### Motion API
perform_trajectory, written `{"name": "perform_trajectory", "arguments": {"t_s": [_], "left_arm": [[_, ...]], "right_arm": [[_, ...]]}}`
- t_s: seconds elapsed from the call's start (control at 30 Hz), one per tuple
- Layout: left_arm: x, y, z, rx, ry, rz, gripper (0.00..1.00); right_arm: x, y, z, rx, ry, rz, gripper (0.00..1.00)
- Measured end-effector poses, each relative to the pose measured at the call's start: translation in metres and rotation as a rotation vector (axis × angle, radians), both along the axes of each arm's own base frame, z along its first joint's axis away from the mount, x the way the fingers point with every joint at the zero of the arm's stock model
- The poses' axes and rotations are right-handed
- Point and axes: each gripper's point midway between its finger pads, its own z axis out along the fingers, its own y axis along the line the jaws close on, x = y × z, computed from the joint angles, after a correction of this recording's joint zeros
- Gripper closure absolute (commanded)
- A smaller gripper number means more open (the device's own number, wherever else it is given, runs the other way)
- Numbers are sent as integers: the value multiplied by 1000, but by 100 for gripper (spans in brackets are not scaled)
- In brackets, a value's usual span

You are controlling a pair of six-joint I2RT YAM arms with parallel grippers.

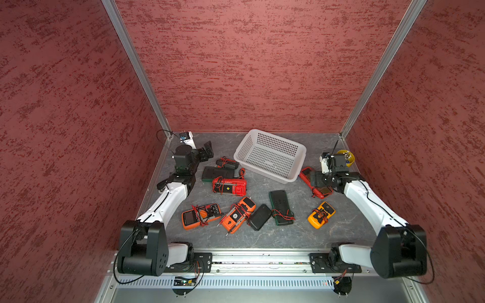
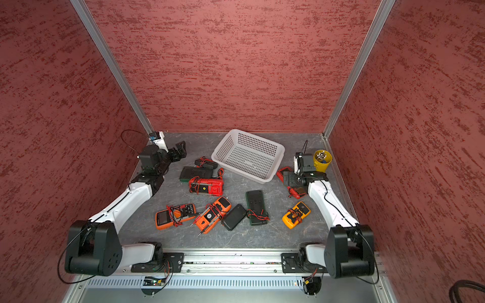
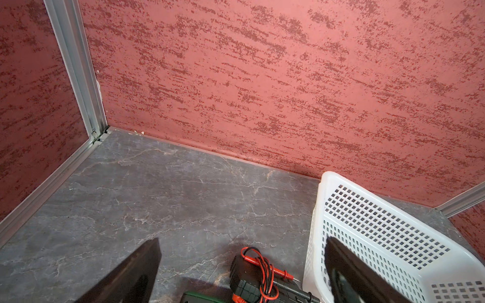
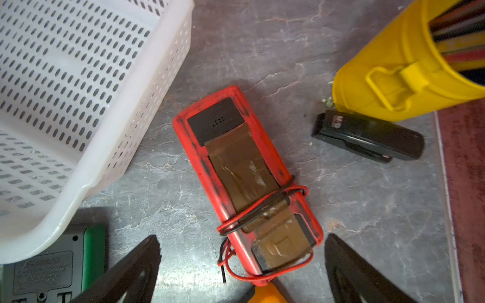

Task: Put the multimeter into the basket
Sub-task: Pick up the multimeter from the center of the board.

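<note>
red multimeter [image 1: 305, 175]: partly hidden by right arm [image 1: 359, 196] | yellow cup [image 1: 351, 158]: half hidden

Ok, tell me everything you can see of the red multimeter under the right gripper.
The red multimeter lies flat and face down on the grey table. Its scuffed red casing frames a black back panel with small holes; brown tape covers most of the back. Red and black leads are wound around one end. It sits between the white basket and the yellow cup, touching neither. The right gripper hangs open over it, gripping nothing.
</note>
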Motion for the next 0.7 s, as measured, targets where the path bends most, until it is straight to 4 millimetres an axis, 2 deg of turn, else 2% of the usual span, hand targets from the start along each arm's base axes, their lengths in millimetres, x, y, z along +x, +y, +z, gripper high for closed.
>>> {"name": "perform_trajectory", "arguments": {"t_s": [0.3, 0.47, 0.7], "left_arm": [[-2, 6, -4, 6, 24, 34, 0], [-3, 8, -4, 9, 29, 42, 0], [-4, 8, -6, 10, 36, 44, 0]], "right_arm": [[13, 8, -22, -9, 165, 114, 1], [15, 2, -39, -33, 251, 150, 1], [30, -9, -51, -26, 304, 163, 1]]}}
